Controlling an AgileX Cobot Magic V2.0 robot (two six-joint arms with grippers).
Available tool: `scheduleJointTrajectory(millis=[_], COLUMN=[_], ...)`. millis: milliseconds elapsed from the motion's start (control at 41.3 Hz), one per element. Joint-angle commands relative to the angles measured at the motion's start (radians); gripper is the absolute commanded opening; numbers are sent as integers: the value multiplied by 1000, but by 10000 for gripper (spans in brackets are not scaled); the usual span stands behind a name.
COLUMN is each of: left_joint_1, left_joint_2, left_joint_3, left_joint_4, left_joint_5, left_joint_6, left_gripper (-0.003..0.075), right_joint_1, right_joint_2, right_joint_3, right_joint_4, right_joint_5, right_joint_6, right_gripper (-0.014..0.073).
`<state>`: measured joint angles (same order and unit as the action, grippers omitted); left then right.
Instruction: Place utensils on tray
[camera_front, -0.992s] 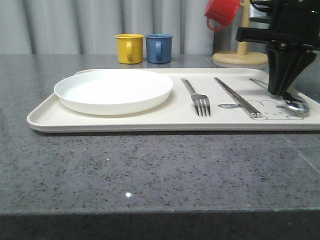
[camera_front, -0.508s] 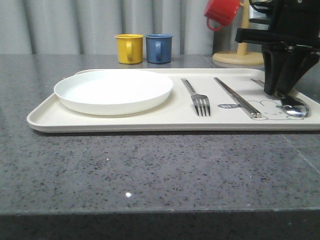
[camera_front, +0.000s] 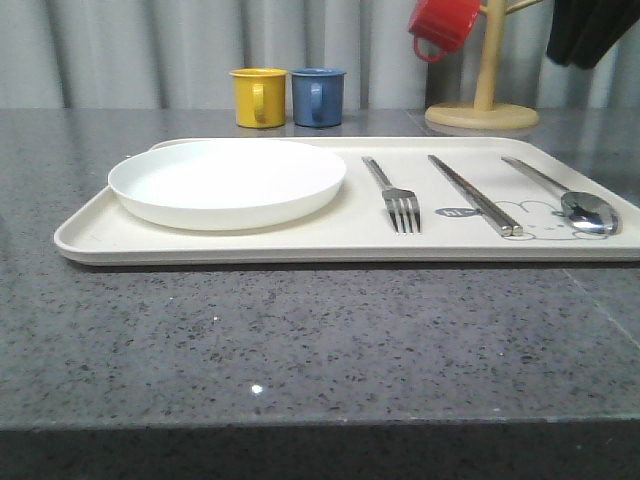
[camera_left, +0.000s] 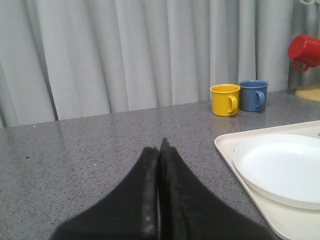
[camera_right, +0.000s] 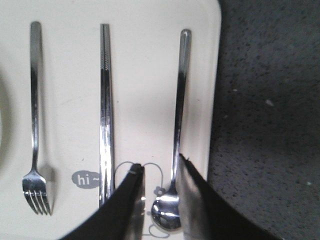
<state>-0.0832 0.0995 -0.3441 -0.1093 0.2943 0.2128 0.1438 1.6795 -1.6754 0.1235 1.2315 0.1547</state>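
Observation:
The cream tray (camera_front: 200, 246) lies across the counter. On its right half rest a fork (camera_front: 392, 190), a pair of chopsticks (camera_front: 475, 195) and a spoon (camera_front: 565, 195), side by side. My right gripper (camera_front: 582, 45) hangs high above the tray's right end, open and empty. From the right wrist view I look down between the gripper (camera_right: 159, 167) fingers at the spoon (camera_right: 177, 110), with the chopsticks (camera_right: 105, 100) and fork (camera_right: 34, 100) beside it on the tray (camera_right: 145, 60). My left gripper (camera_left: 160, 147) is shut on nothing, over bare counter left of the tray (camera_left: 235, 160).
A round white plate (camera_front: 228, 180) takes up the tray's left half. Yellow mug (camera_front: 259, 96) and blue mug (camera_front: 318, 96) stand behind the tray. A red mug (camera_front: 444, 25) hangs on a wooden mug tree (camera_front: 483, 100) at the back right.
My right gripper has lifted straight up away from the spoon, which stays lying on the tray. Fork, chopsticks and plate have not moved.

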Motion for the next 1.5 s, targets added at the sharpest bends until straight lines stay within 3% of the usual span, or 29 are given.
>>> scheduleJointTrajectory(millis=[0,218,436,678,1041,1235,1477], left_joint_1=[-7,-7,-7,-7,-7,-7,-7], left_joint_2=[12,12,12,12,12,12,12], left_joint_3=[-26,-26,-26,-26,-26,-26,-26], left_joint_4=[-12,-12,-12,-12,-12,-12,-12], left_joint_5=[-87,-87,-87,-87,-87,-87,-87], left_joint_6=[-7,-7,-7,-7,-7,-7,-7], left_gripper=[-19,-19,-19,-19,-19,-19,-19], right_joint_1=[0,0,0,0,0,0,0], right_joint_2=[-94,-185,-305,-544,-1027,-1341,-1570], right_joint_3=[-33,-33,27,346,964,1215,1285], right_joint_4=[-51,-141,-166,-166,-168,-168,-168], right_joint_5=[30,-18,-96,-342,-772,-836,-855], right_joint_6=[-14,-14,-42,-102,-102,-102,-102], right_gripper=[85,-107,-113,-113,-113,-113,-113])
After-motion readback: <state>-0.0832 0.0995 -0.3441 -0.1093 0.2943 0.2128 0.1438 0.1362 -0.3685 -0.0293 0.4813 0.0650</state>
